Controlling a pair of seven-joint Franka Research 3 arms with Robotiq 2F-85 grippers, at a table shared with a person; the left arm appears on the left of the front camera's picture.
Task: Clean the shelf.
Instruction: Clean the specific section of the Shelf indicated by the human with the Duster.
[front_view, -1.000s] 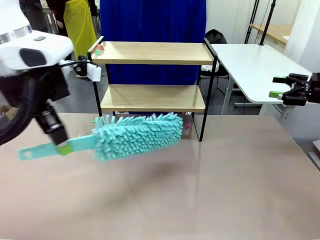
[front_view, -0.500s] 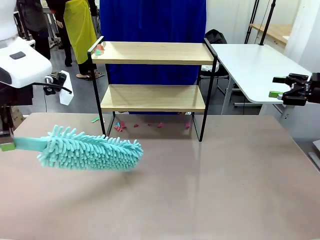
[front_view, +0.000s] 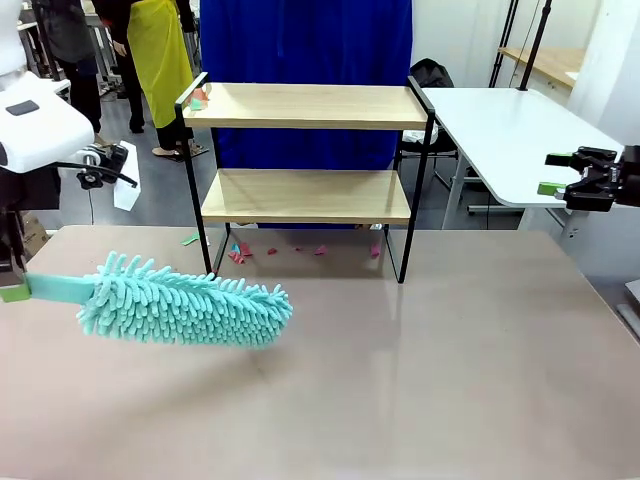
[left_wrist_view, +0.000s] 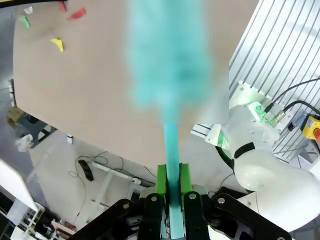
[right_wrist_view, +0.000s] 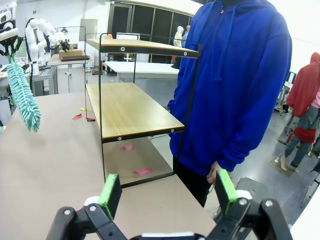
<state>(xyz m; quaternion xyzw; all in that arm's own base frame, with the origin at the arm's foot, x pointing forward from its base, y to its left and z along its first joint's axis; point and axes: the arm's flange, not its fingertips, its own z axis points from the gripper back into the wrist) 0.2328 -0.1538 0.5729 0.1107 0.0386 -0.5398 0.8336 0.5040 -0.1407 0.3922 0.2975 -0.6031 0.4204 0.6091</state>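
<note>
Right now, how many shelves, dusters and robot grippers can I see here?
shelf: 1
duster: 1
grippers: 2, the left gripper shut on the duster's handle, the right gripper open
Total: 4

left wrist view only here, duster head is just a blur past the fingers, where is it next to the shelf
Observer: The duster, clamped in the left gripper, hangs over the left part of the table, in front of the shelf and apart from it.
Operator: any scraps on the boards
Observer: Coloured scraps lie at the top board's left end; the lower board looks bare.
Operator: right arm in the way
Observer: No. The right gripper is open, far off to the right side.
</note>
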